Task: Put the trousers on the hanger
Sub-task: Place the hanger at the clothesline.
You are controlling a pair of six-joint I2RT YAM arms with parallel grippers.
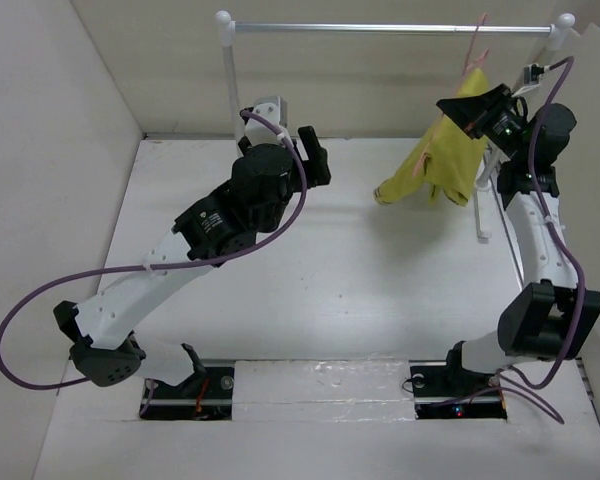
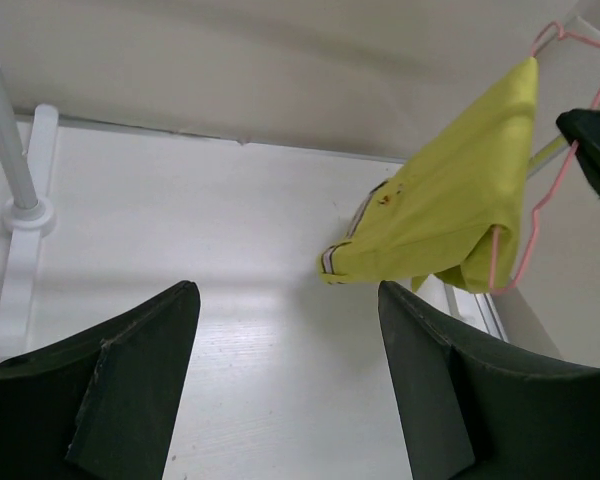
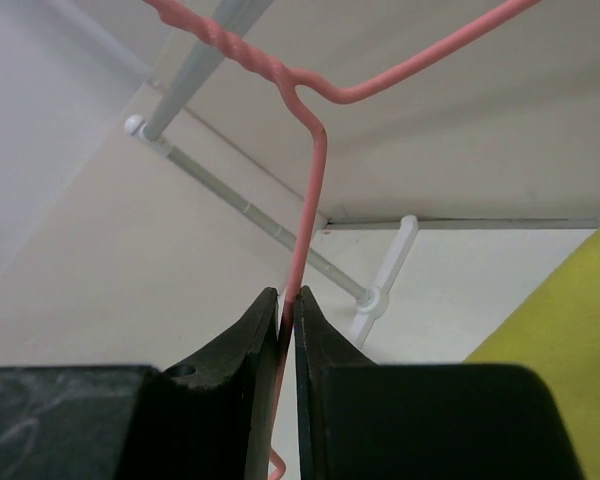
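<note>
Table: white top (image 1: 310, 300) is stretching away between plain beige walls.
Left arm: is reaching high over mid-table; the left gripper (image 2: 285, 295) is facing the far side with its fingers standing wide apart, holding nothing.
Right arm: is rising steeply at the right edge; the right gripper (image 3: 288, 298) is pinching the hanger (image 3: 315, 150), fingers pressing together on the thin pink wire.
Trousers (image 2: 460, 190): are hanging bunched over the hanger, off the table, with the striped waistband drooping lowest.
Handling: the cloth is looking soft, light and limp, likely sliding easily along slim, springy wire.
Hold: pinching a thick fold near the waistband is looking safest.
Rail (image 1: 380, 28): is crossing behind; whether the hook is resting on it, I cannot tell.
</note>
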